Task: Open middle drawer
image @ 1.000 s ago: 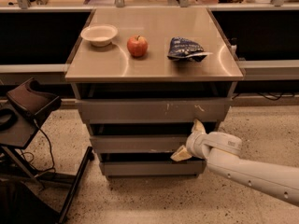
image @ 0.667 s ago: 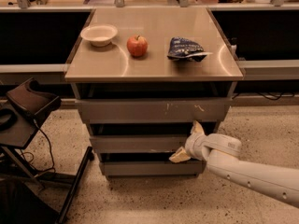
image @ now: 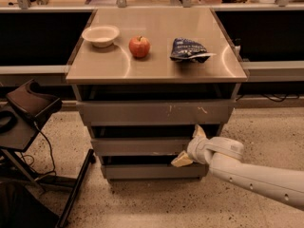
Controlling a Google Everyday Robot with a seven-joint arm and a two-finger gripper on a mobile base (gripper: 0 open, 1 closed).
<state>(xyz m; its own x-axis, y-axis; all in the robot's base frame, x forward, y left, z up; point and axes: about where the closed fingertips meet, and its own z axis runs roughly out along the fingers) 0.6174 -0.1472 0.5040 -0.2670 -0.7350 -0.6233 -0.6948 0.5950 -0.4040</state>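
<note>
Here the gripper [image: 190, 145] sits at the right end of the middle drawer [image: 137, 146], on a white arm [image: 256, 172] reaching in from the lower right. Its pale fingers [image: 181, 160] are spread wide: one tip stands up over the front's top edge, the other lies at its lower edge, so the front's right end is between them. Whether they press on the metal cannot be told. The middle drawer is the second of three grey fronts in the steel cabinet [image: 85, 75], a wide, shallow, flat panel without a handle. It has a tiny pale fleck at its lower edge and a dark gap above it. Above is the taller top drawer [image: 142, 112], marked with pale scratches toward its right side; below is the short bottom drawer [image: 147, 171]. On the cabinet top rest a white bowl [image: 100, 35], a red apple [image: 139, 46] and a dark blue chip bag [image: 187, 50], whose print cannot be read.
</note>
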